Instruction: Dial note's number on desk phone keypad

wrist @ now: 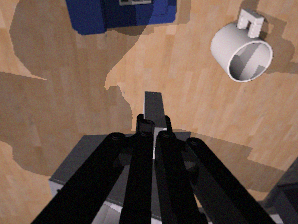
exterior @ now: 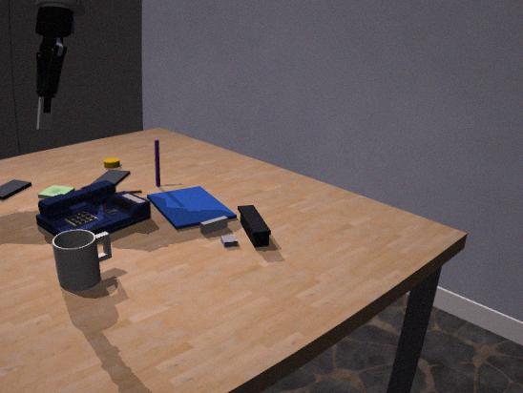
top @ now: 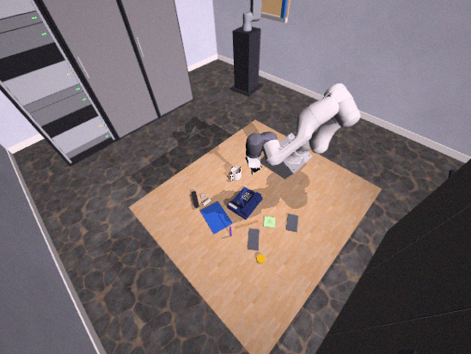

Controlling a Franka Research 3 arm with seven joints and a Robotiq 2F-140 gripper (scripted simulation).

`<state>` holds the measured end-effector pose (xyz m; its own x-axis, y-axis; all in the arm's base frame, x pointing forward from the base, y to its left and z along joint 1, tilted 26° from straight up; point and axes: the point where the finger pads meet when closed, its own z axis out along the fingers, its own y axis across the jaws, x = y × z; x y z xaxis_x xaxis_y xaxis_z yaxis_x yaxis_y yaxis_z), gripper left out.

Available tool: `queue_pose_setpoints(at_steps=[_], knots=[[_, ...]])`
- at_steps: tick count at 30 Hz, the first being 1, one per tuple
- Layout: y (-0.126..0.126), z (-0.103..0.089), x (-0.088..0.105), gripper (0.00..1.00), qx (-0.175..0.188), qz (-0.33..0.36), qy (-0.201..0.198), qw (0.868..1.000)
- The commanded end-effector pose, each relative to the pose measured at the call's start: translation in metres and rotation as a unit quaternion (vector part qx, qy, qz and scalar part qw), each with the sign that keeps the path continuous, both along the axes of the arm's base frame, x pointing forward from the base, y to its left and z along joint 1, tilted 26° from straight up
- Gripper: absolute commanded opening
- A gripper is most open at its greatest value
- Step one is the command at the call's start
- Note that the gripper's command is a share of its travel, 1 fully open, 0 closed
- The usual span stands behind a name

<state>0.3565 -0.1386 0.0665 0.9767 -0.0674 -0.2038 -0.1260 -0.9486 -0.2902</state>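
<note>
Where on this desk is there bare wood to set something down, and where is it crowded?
Bare wood runs from the mug and black box out to the table's near corner. Crowded: the band holding the phone, blue folder, green note and upright purple pen.

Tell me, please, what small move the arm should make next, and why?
Probably it should carry the gripper toward the desk phone and lower it over the keypad. The fingers are shut with nothing between them, which suits a single-tip press, but they hang high above the table near the mug, short of the phone.
</note>
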Motion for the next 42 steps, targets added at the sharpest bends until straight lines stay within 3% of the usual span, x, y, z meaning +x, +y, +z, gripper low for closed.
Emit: queue_pose_setpoints(at_steps=[1, 4, 5, 6, 10, 12, 15, 42], knots=[[0.062, 0.016, 0.028, 0.0, 0.019, -0.018, -0.038, 0.999], [0.113, 0.027, 0.037, 0.0, 0.033, -0.021, -0.057, 0.998], [0.119, 0.029, 0.039, 0.0, 0.033, -0.021, -0.057, 0.998], [0.147, 0.034, 0.038, 0.0, 0.044, -0.025, -0.073, 0.996], [0.213, 0.046, 0.035, 0.0, 0.061, -0.033, -0.096, 0.993], [0.213, 0.046, 0.035, 0.0, 0.061, -0.033, -0.096, 0.993], [0.247, 0.05, 0.027, 0.0, 0.07, -0.041, -0.111, 0.991], [0.25, 0.05, 0.026, 0.0, 0.071, -0.042, -0.112, 0.99]])
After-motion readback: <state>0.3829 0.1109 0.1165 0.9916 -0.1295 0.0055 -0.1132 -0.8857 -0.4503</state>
